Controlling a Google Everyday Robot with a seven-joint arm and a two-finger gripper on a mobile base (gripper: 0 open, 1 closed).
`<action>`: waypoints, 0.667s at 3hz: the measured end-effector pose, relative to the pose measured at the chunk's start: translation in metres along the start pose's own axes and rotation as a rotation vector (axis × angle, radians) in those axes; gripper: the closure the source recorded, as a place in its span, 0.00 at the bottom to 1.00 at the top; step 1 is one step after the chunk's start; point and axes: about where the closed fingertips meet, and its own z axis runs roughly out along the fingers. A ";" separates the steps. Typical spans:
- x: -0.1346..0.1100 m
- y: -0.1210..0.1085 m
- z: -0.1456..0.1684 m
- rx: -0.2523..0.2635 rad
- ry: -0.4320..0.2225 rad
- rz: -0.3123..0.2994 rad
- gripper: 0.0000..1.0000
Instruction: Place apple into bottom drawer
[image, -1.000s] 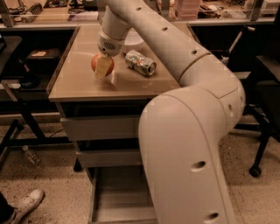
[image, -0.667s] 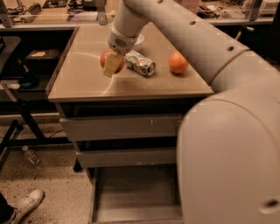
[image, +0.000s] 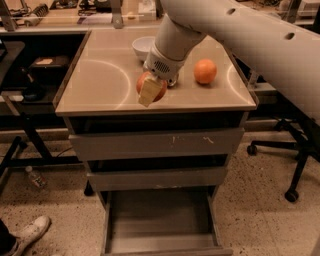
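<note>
The red apple (image: 150, 84) with yellowish patches is held in my gripper (image: 151, 89) above the front part of the cabinet top (image: 100, 80). The gripper is shut on it, with one pale finger (image: 149, 91) across the apple's front. The bottom drawer (image: 160, 220) is pulled open below, a shallow grey tray with nothing in it, straight under the cabinet front.
An orange (image: 205, 71) lies on the top to the right of the apple. A white bowl (image: 143, 47) stands behind the gripper. Two upper drawers (image: 157, 145) are closed. Office chair legs (image: 290, 165) stand at right, a shoe (image: 27, 235) at lower left.
The gripper has lifted the apple and carried it toward the cabinet's front edge. The arm has moved aside, so the orange and the open bottom drawer now show in full.
</note>
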 end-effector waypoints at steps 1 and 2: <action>0.013 0.012 0.013 -0.025 0.036 0.000 1.00; 0.013 0.012 0.012 -0.024 0.035 0.000 1.00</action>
